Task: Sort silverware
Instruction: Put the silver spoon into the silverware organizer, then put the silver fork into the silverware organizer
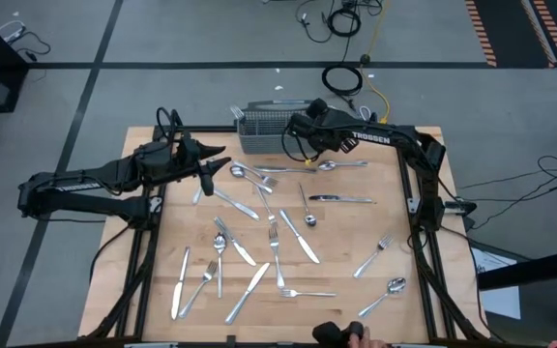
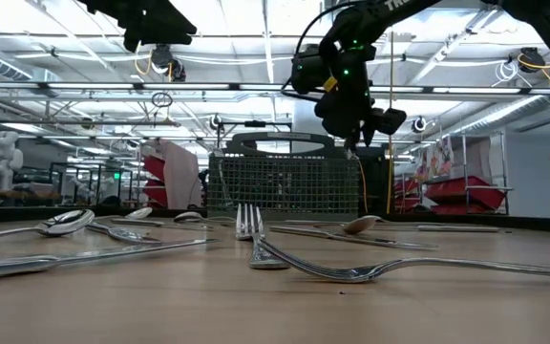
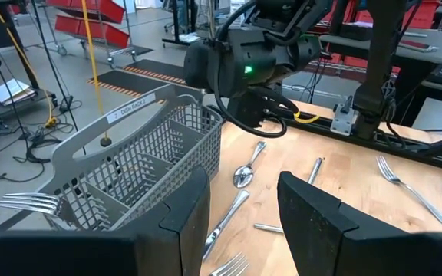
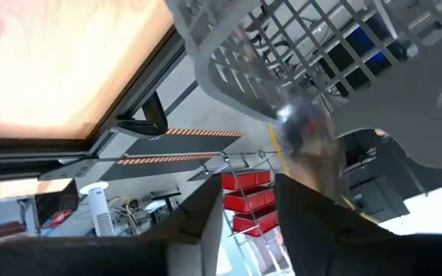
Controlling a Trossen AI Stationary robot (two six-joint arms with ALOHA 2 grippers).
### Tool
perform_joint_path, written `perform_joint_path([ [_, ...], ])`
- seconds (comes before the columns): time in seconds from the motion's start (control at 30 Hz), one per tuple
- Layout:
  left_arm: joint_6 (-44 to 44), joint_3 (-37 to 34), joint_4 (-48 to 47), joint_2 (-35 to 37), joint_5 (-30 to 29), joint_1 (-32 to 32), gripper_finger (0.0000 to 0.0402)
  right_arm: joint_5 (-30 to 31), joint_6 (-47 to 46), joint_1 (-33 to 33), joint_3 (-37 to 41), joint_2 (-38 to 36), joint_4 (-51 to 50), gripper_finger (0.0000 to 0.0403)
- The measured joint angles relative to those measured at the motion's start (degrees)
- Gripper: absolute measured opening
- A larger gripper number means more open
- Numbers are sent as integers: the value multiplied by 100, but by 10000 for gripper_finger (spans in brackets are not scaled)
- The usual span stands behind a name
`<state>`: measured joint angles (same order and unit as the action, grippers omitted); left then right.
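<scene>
**Inspector:** Largest first: the table (image 1: pixel 409 164), pale butcher-block wood in jointed strips, rectangular, dark-framed; at its far edge one grey wire-mesh basket (image 1: pixel 271 127), rectangular, divided into compartments, with a flat handle bar; a fork's tines show at its near end in the left wrist view.

**Clerk:** And the arms?

**Inspector:** Two, dark and matte; the right gripper (image 1: pixel 300 126) hangs over the basket's right end, fingers slightly apart, a blurred shiny piece just past their tips against the mesh; whether it is gripped I cannot tell; the left gripper (image 1: pixel 222 156) hovers above the table's far left, just beside the basket, fingers apart on nothing.

**Clerk:** The silverware (image 1: pixel 259 237)?

**Inspector:** Slim polished metal, scattered flat over the wood, mostly centre and left, several pieces crossing; roughly seventeen on the table; I make about six forks, five spoons and six knives, though overlapping pieces leave the split uncertain; one spoon (image 1: pixel 394 287) lies apart, near right.
</scene>
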<state>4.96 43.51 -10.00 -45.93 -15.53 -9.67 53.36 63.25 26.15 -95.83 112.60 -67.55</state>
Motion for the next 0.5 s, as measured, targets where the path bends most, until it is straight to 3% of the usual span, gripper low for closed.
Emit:
perform_joint_path([
  [0.23, -123, 0, 1, 0, -7, 0, 157, -175, -811, 0, 0, -137, 64, 174],
  [0.5, -120, 0, 1, 0, -129, 0, 157, -1026, -1980, 0, -496, -565, 14, 199],
])
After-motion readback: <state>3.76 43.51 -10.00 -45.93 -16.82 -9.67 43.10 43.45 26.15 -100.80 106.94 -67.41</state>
